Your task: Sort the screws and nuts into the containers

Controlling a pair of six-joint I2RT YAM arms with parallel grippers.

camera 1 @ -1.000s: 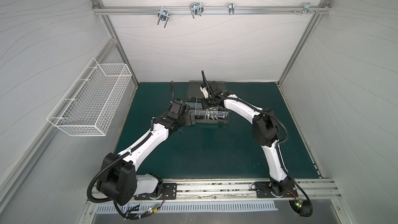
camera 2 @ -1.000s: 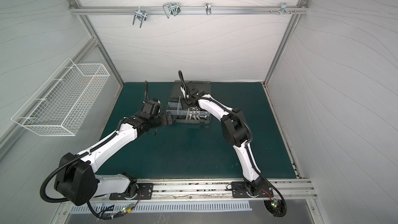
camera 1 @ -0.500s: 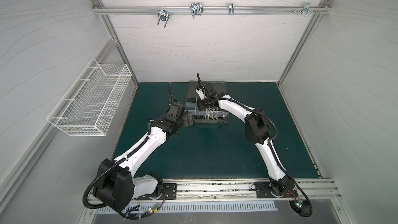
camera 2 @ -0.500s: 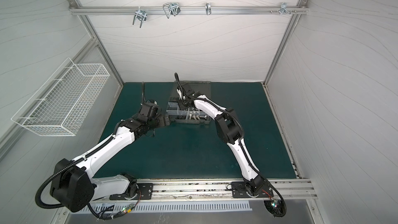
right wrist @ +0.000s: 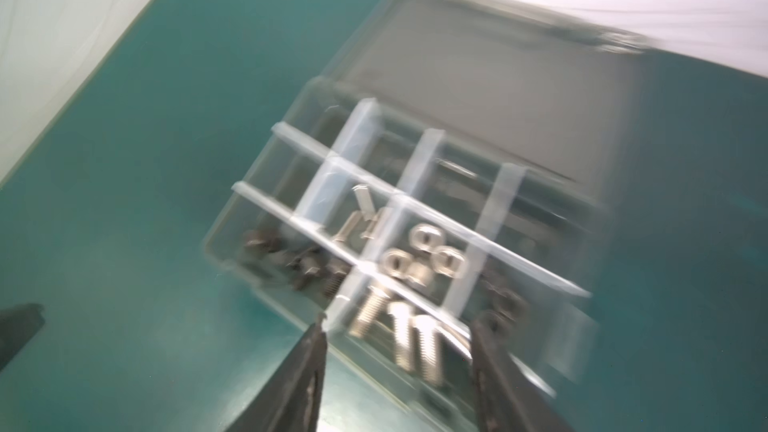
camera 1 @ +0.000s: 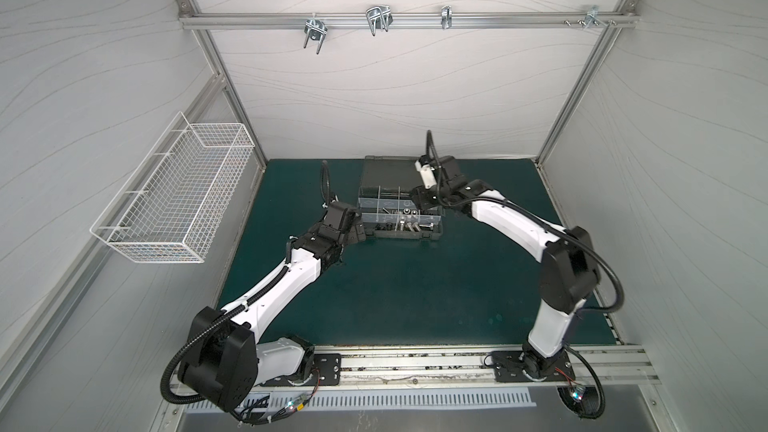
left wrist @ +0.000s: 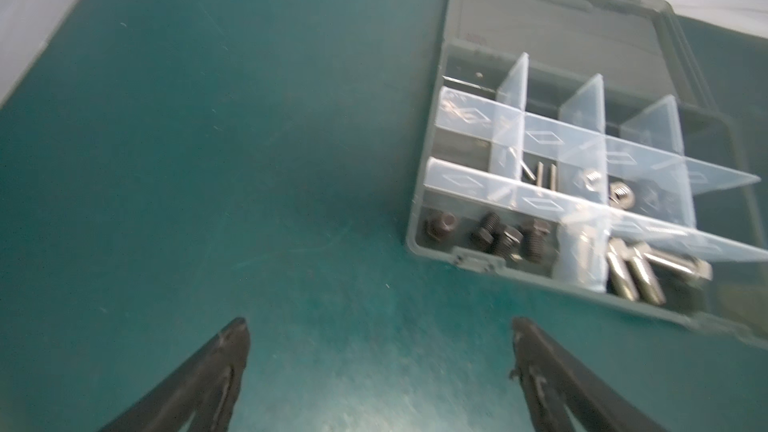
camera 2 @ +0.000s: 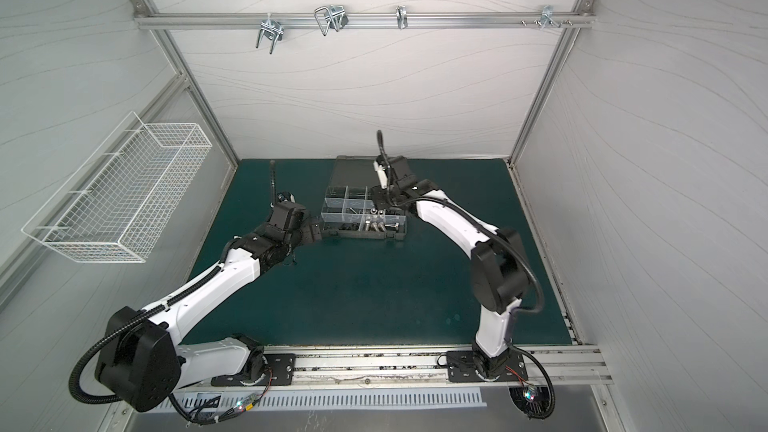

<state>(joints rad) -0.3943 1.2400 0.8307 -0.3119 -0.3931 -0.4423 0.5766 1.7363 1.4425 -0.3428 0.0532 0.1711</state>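
A white-panelled booth encloses a desk [camera 1: 395, 284] covered with a dark green mat. Nearest, the left hand [left wrist: 379, 326] hangs over bare mat just beside the left end of the grey case [camera 1: 409, 236], its jaws spread wide and empty.

In the case's front row, black bolts [left wrist: 498, 238] lie in the left part. Silver hex bolts [left wrist: 636, 276] lie in the next compartment to the right, past a clear divider [left wrist: 582, 238]. One row back are thin silver screws [left wrist: 546, 176], with silver nuts [left wrist: 619, 197] in the compartment to their right.

The right hand [right wrist: 399, 322] hovers over the case's right side. Its wrist view is smeared, but the jaws look partly apart with nothing between them.

Behind the compartments the lid [camera 1: 386, 172] lies open and flat. A wire basket [camera 1: 178, 201] hangs on the left wall, and hooks [camera 1: 378, 20] hang from the far rail [camera 1: 519, 20].
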